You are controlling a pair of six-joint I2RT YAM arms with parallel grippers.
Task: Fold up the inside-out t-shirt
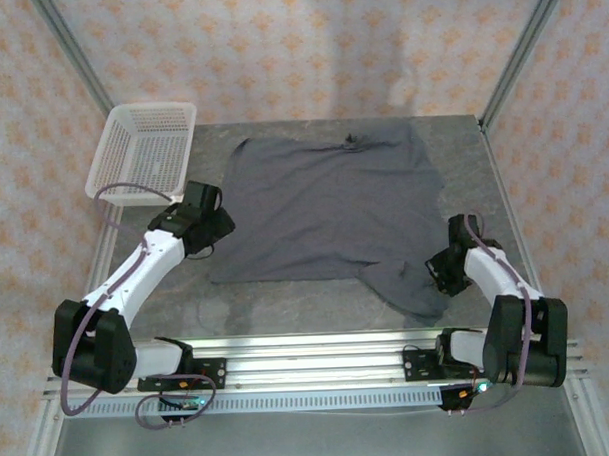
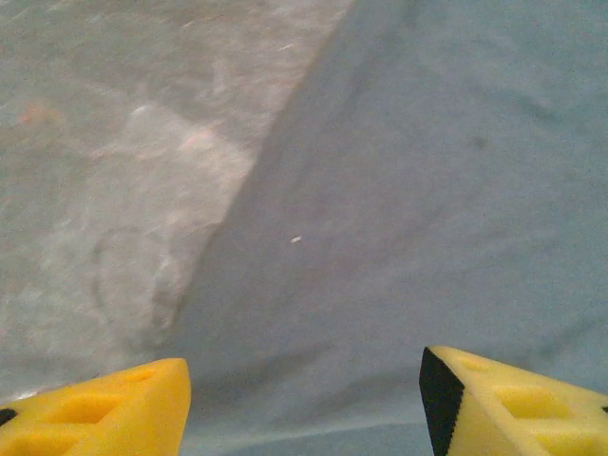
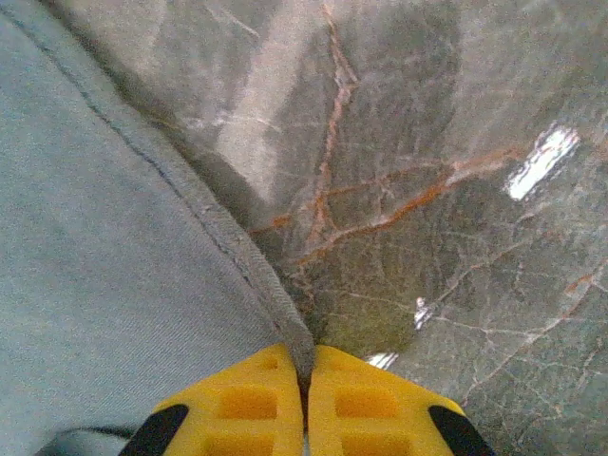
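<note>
I see the slate-grey t-shirt (image 1: pixel 329 202) spread flat on the marbled table (image 1: pixel 287 307), its near right corner rumpled and raised seam stitching running along the hem. My right gripper (image 3: pixel 306 385) is clamped on that hem. My left gripper (image 2: pixel 304 404) hangs with its jaws apart over the shirt's left edge.

No text, label, brand, number or sign can be read in any of the views. The wallpaper (image 1: pixel 298 48) across the upper part of the top view carries a repeated orange ornament, not lettering. The inside-out t-shirt (image 1: pixel 324 202) at the frame's centre is plain grey cloth with no legible print.
</note>
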